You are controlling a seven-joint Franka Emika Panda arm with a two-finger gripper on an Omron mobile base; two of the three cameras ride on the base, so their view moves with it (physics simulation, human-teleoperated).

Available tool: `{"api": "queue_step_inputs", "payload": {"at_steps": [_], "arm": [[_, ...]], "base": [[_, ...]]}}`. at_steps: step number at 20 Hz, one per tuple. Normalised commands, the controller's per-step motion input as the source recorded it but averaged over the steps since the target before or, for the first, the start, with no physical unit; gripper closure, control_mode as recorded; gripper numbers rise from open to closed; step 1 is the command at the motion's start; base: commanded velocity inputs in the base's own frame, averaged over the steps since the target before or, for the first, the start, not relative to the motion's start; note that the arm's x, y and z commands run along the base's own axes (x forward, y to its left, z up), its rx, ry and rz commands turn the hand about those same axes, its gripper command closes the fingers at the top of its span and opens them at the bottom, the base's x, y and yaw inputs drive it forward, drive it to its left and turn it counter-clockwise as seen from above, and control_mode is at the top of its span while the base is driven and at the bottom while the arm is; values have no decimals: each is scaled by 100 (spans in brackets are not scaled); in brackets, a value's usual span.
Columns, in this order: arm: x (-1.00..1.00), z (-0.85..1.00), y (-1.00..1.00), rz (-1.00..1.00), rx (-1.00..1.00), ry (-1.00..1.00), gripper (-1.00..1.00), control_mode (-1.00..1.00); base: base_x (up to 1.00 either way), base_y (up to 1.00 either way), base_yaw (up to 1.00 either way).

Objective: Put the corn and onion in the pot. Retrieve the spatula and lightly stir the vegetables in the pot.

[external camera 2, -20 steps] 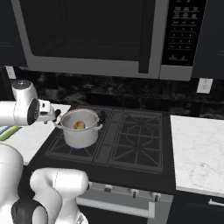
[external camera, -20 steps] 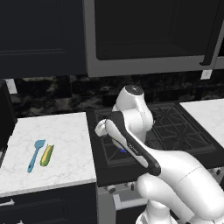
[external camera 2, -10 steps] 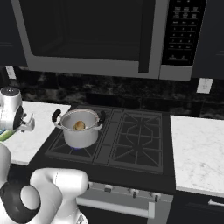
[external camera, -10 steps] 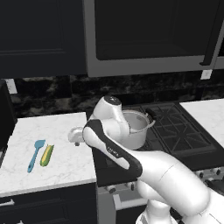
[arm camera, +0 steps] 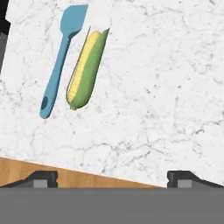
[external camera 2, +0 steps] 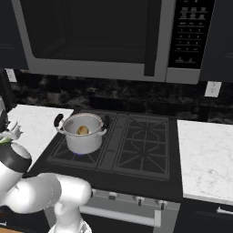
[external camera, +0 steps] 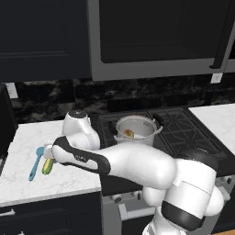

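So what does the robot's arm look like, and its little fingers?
The arm is fat, round and glossy white, with dark grey bands at its joints and a dark cap on one joint. Its gripper has two small dark grey finger tips.

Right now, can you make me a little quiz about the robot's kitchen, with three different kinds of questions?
1. True or false: the onion is already inside the pot.
2. What lies right beside the corn on the counter? A) a spoon B) the spatula C) a plate
3. Fill in: the gripper above the counter is ____ and holds nothing.

Key: 1 true; 2 B; 3 open.
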Motion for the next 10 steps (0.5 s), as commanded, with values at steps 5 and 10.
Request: {"api": "queue_step_inputs", "payload": {"at_steps": [5, 10], "arm": [[48, -47, 44, -1, -2, 6, -100, -100], [30, -66, 33, 0, 0, 7, -100, -100]], "base": [[0, 0, 0], [0, 0, 0]]}}
